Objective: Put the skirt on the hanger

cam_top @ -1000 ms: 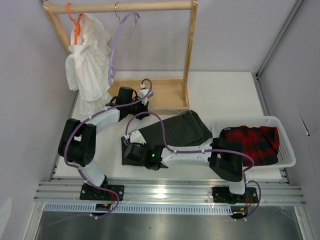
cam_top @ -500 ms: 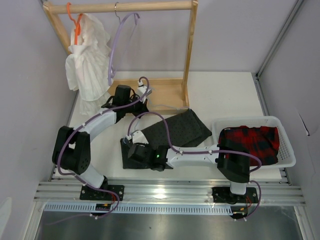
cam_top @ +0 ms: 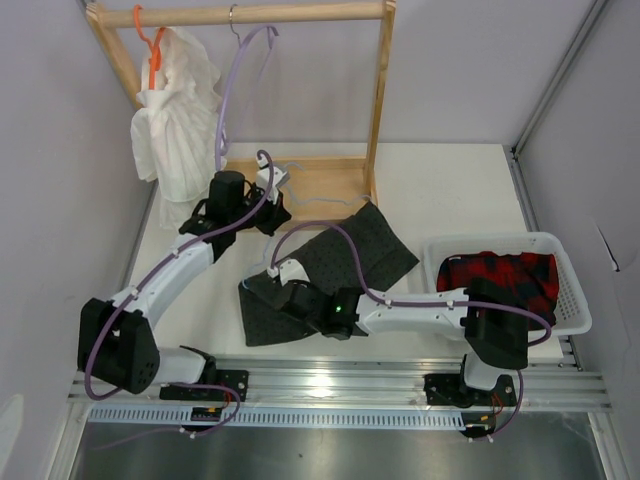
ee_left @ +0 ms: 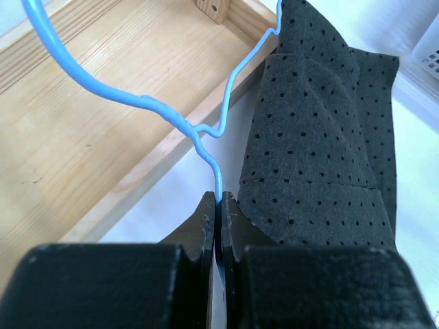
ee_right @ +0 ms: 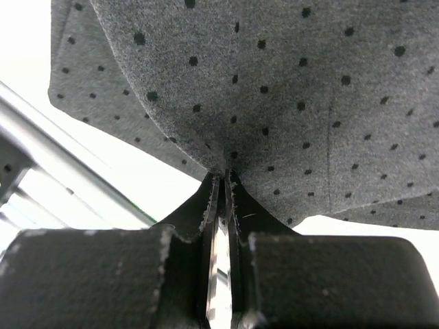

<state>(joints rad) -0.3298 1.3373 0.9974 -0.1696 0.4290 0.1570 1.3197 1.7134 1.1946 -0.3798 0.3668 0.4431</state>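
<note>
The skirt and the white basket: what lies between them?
Only a narrow bare strip of table separates skirt and basket, as the top view shows.

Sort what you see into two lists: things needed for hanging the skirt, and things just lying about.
Needed: skirt, pinched by the right hand; blue wire hanger, pinched by the left hand.

Lying about: white garment on an orange hanger on the wooden rack; lavender hanger beside it; plaid garment in the white basket.
</note>
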